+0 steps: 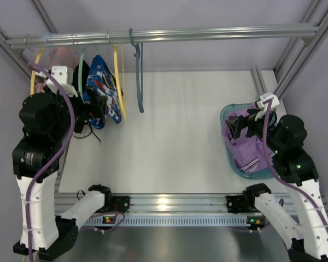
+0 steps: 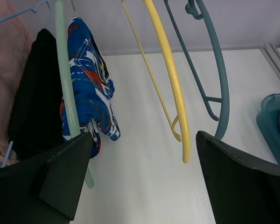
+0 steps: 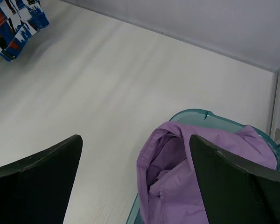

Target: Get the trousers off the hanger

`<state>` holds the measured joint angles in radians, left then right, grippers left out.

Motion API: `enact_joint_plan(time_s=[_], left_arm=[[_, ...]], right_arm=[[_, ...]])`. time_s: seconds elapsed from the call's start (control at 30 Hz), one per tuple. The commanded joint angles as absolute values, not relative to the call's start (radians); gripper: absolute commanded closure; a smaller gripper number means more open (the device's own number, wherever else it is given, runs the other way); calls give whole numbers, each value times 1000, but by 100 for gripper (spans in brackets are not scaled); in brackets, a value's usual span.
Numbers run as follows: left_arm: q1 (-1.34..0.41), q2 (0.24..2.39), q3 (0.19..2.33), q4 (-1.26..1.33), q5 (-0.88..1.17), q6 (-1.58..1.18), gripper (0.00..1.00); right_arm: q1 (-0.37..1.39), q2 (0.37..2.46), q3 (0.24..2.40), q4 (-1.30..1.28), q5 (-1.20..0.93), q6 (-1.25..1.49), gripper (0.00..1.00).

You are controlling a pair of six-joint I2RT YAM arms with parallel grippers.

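A white bench [image 1: 169, 136] lies under a metal rail [image 1: 208, 34] at the far side. Your trousers [image 2: 91, 88] hang on the pale green hanger [image 2: 66, 84] on the left, a black garment [image 2: 35, 93] right beside them. Your left gripper [image 2: 142, 140] is spread wide, empty, near the trousers' lower edge; the right gripper [image 3: 135, 144], also released, hovers over a purple cloth [image 3: 177, 177]. Close carelessly and you may pinch the hanger bar too, dragging it off the rail.

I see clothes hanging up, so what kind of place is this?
Likely a robot test lab, not a home closet: clothes like the trousers hang from a metal rail over a white table, with robot arms at its edge.
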<state>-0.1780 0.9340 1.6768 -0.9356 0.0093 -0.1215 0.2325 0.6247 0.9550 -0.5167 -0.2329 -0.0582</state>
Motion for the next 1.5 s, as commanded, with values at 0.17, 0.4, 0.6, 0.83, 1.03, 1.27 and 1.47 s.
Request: enact_joint_plan(time_s=[0.17,0.4,0.6,0.83,1.03,1.27,1.47], left_arm=[[-129,968,1793,-887,13,-185,1],[79,945,1823,-884,96,-291,3],[265,864,1700,-894,242,-363,3],[305,951,1672,-876,336,-426,7],[305,1087,1756,-776,443,-449,9],[304,1215,1868,-739,477,-488,15],[307,1261,1891,-732,497,-436,17]], right_arm=[[224,630,965,-494,-264,-41,1],[224,681,982,-457,-304,-34,1],[225,748,1009,-425,-345,-29,1],[239,772,1003,-385,-364,-8,1],[244,744,988,-388,-360,-6,1],[244,704,985,-423,-351,-26,1],[244,683,985,-440,-342,-43,1]])
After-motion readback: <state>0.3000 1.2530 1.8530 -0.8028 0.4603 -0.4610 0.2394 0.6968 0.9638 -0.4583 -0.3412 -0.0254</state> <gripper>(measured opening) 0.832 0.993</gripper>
